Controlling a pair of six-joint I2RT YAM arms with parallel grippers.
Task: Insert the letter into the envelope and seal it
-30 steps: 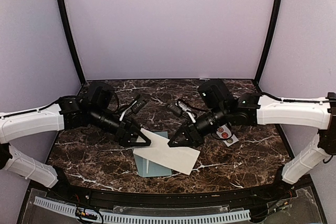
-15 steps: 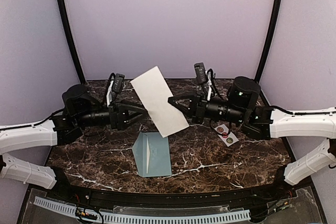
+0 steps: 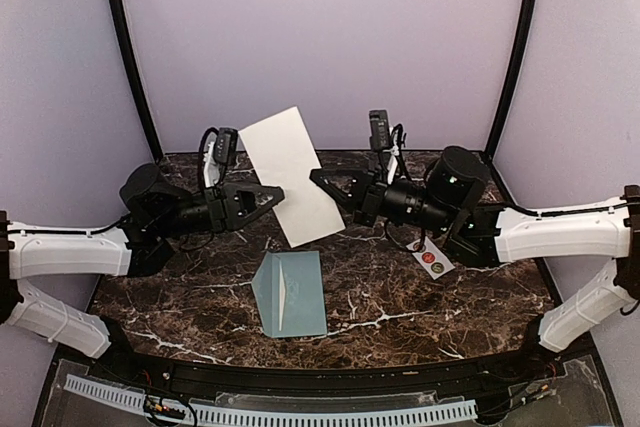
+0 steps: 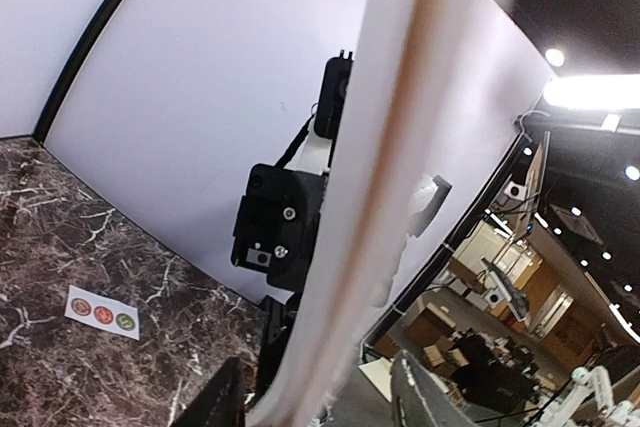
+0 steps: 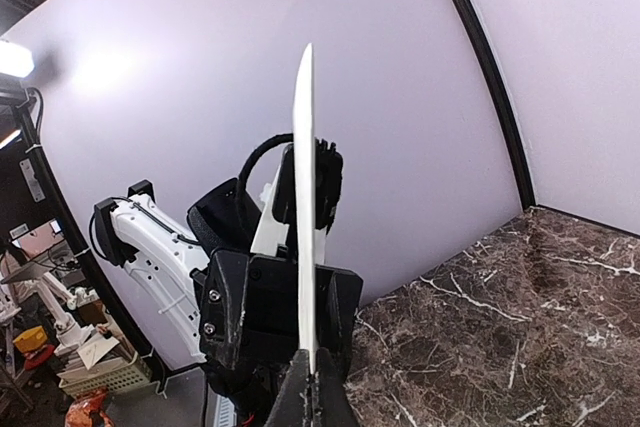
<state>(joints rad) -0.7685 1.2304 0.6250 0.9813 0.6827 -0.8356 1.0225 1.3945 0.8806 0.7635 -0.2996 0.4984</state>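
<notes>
Currently | letter (image 3: 292,175) is held aloft, clamped by right gripper (image 3: 319,183) | left gripper (image 3: 275,195) is seen open around its edge | envelope (image 3: 292,292) is laid flat

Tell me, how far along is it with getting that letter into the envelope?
Early on. Done: the letter is up in the air, pinched by the right hand. In hand: the left hand stands open around its other edge. Left: the envelope lies flat below, no letter in it, unsealed; the sticker strip lies untouched.
</notes>
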